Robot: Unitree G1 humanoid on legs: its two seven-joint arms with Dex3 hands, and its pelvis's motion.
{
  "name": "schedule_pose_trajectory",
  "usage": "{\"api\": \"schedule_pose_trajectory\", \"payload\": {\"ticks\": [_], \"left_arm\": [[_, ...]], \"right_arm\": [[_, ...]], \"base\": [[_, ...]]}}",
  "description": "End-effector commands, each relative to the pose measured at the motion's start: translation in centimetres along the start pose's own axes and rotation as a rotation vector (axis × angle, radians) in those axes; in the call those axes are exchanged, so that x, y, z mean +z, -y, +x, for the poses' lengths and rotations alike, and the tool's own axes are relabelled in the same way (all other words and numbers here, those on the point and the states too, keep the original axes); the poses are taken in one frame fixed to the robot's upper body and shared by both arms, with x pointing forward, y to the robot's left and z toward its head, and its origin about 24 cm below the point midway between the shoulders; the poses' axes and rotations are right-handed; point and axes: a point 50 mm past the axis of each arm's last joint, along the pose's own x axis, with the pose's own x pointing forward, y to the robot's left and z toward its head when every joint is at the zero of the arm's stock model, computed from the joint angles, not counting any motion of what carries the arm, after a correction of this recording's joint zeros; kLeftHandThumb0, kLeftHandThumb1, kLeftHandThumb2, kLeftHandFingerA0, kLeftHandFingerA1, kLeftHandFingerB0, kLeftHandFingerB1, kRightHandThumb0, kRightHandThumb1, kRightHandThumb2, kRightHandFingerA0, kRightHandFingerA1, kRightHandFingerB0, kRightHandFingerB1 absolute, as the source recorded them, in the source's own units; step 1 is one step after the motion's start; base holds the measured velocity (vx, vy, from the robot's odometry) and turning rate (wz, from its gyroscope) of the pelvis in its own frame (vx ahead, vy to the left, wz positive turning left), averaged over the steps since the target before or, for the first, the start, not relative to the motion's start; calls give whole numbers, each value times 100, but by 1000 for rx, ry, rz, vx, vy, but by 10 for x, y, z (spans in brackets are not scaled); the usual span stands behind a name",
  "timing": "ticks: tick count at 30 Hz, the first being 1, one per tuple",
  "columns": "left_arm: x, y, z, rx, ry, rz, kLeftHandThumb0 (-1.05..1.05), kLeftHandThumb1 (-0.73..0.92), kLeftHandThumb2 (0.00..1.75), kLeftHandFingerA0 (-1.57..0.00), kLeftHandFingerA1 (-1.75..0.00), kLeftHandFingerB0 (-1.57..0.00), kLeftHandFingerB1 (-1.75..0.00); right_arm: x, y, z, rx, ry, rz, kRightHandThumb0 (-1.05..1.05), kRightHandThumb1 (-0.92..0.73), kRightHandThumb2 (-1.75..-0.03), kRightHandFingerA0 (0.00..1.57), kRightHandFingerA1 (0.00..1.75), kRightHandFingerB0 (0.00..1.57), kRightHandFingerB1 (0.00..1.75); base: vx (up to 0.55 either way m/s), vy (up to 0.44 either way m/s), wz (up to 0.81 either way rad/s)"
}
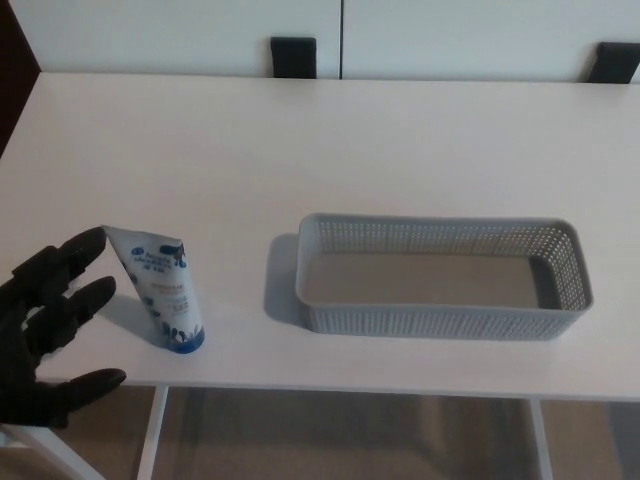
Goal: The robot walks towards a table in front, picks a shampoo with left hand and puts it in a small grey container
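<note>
Bearing tube and basket, white table meets wall.

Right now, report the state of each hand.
Left hand: open, fingers spread beside the shampoo tube, not gripping it.
Right hand: not in view.

- This was a room indoors, with a big white table, the kind for eating or for meetings.
- One small dark block stood at its far side, and another block too.
- Behind them were plain white panels.
- A brown floor showed underneath.
- Home or office could not be told.
</note>
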Motion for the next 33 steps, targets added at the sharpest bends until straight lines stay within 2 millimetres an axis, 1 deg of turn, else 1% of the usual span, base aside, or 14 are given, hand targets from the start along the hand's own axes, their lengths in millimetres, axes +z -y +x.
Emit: {"api": "schedule_pose_trajectory", "payload": {"ticks": [1,2,4,8,9,11,16,18,21,26,28,30,32,33], "left_arm": [[-5,-2,0,9,-13,-89,-47,32,69,0,-26,0,-16],[-5,-2,1,8,-12,-92,-49,33,70,0,-25,0,-15],[-6,-2,2,14,-12,-102,-49,33,70,0,-26,0,-14],[-9,0,3,35,-26,-141,-44,31,69,0,-28,0,-17],[-10,0,4,38,-33,-144,-44,31,69,0,-28,0,-17],[-10,2,4,41,-41,-148,-43,30,69,0,-29,0,-18],[-10,6,6,39,-46,-125,-43,31,69,-1,-30,0,-20],[-5,8,9,35,-31,-97,-42,30,70,-1,-33,0,-23],[-3,9,11,28,-25,-84,-43,31,70,-1,-33,0,-21],[0,13,15,34,-22,-70,-43,30,70,-1,-34,0,-22],[1,15,18,51,-32,-59,-45,33,66,-6,-37,-4,-19],[2,17,21,67,-39,-41,-45,33,66,-5,-38,-4,-19],[2,19,21,75,-44,-31,-45,34,66,-6,-40,-5,-19],[2,22,21,86,-57,-24,-44,43,55,-11,-34,-9,-19]], "right_arm": [[-1,4,-1,-4,-4,1,-39,-71,-62,64,49,50,38],[-1,4,-1,-4,-6,2,-39,-70,-62,63,48,49,38],[-1,4,-1,-1,-1,-1,-38,-70,-61,65,49,51,39],[-2,3,-1,-1,-8,-3,-37,-68,-61,65,46,52,39],[-3,2,-1,-1,-10,-4,-38,-69,-61,67,50,52,39],[-3,2,-1,1,-12,-4,-39,-69,-62,66,50,52,39],[-3,3,-1,-1,-2,-7,-38,-70,-62,64,50,51,39],[-1,5,-1,2,2,18,-37,-69,-61,64,50,50,38],[0,5,-1,-2,3,14,-37,-69,-60,60,44,47,37],[-1,4,-1,0,1,13,-36,-69,-60,62,46,50,38],[0,4,-1,0,3,16,-36,-68,-61,63,47,49,38],[0,3,0,-1,4,15,-36,-68,-60,64,49,48,38],[0,2,0,0,5,5,-36,-68,-60,63,48,48,38],[-1,2,-1,0,1,-2,-36,-67,-60,64,48,49,38]], "base": [[0,0,0],[0,0,0],[0,0,0],[0,0,0],[0,0,0],[0,0,0],[0,0,0],[0,0,0],[0,0,0],[0,0,0],[0,0,0],[0,0,0],[0,0,0],[0,0,0]]}}
